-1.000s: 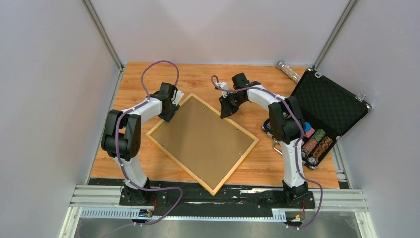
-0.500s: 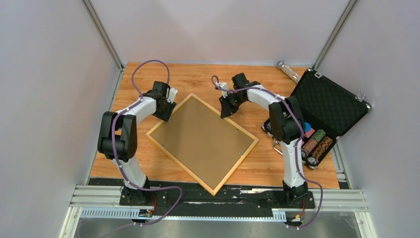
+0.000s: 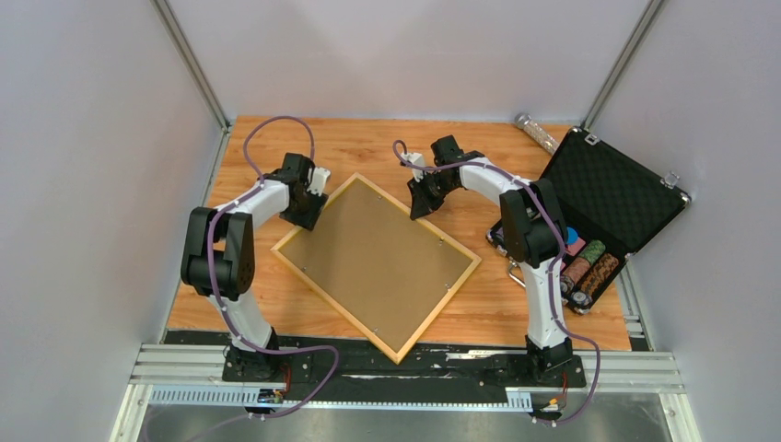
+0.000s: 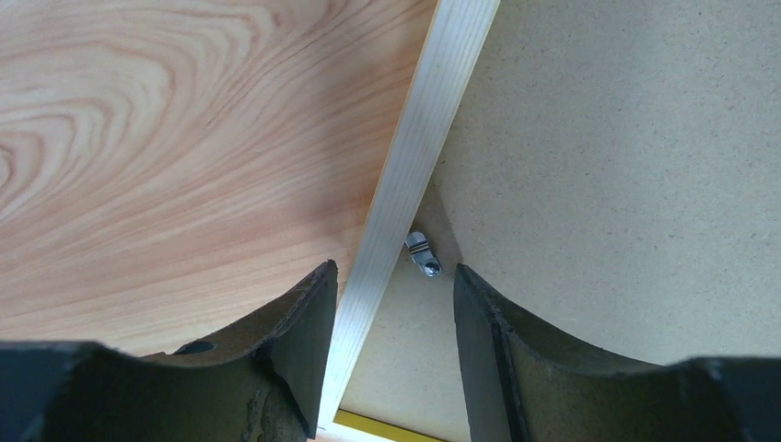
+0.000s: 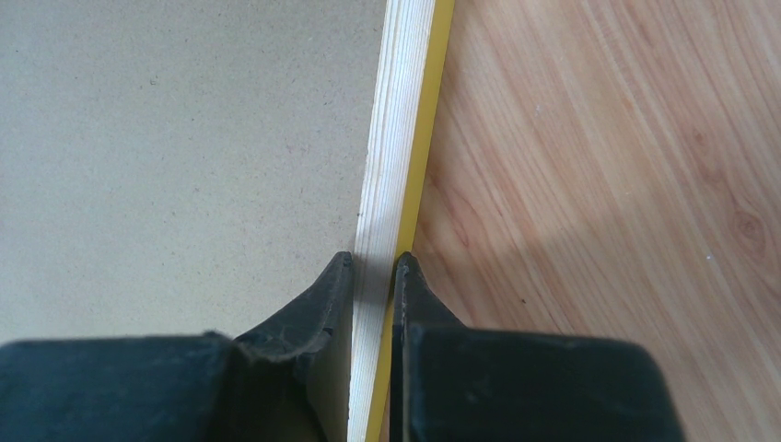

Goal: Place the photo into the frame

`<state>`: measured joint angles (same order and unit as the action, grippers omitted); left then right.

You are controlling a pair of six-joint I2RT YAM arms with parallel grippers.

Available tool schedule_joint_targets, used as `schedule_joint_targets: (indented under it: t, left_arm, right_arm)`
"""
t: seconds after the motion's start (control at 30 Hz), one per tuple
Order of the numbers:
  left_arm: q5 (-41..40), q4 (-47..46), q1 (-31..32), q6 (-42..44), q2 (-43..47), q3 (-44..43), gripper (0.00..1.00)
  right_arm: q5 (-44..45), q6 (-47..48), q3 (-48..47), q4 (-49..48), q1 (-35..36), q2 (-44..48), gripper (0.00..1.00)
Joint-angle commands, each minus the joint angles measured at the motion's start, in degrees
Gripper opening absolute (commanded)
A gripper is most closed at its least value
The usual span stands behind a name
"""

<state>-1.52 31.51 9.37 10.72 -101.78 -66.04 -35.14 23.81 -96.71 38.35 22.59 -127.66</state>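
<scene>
The yellow wooden frame lies back-up and diagonal on the table, its brown backing board showing. The photo is hidden. My left gripper is open at the frame's upper-left edge. In the left wrist view its jaws straddle the pale rail and a small metal clip without touching them. My right gripper is shut on the frame's upper-right rail. In the right wrist view both fingers pinch the rail beside the board.
An open black foam-lined case stands at the right edge with stacks of poker chips in its lower half. A glittery cylinder lies at the back right. Grey walls enclose the table on three sides.
My left arm has shifted slightly to the left and its gripper has turned a little at the frame's edge. The right arm and the frame have not moved.
</scene>
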Motion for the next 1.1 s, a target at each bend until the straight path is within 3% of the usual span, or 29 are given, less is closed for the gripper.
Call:
schedule_joint_targets:
  t: [0.0, 0.47, 0.77, 1.07]
  left_arm:
    - [0.37, -1.11, -0.14, -1.05, -0.82, -0.18, 0.55]
    - [-0.64, -3.98, -0.55, -2.59, -4.16, -0.99, 0.29]
    - [1.16, -5.18, -0.86, -4.72, -5.96, 0.03, 0.00]
    - [5.27, -6.31, -4.55, -8.15, -6.20, 1.20, 0.00]
  right_arm:
    - [7.80, 3.40, 3.16, 7.24, -1.21, -5.13, 0.02]
    - [7.89, 3.51, 3.31, 7.18, -1.18, -5.09, 0.02]
    - [7.80, 3.59, 3.34, 7.23, -1.22, -5.18, 0.02]
    - [7.80, 3.58, 3.37, 7.20, -1.23, -5.48, 0.02]
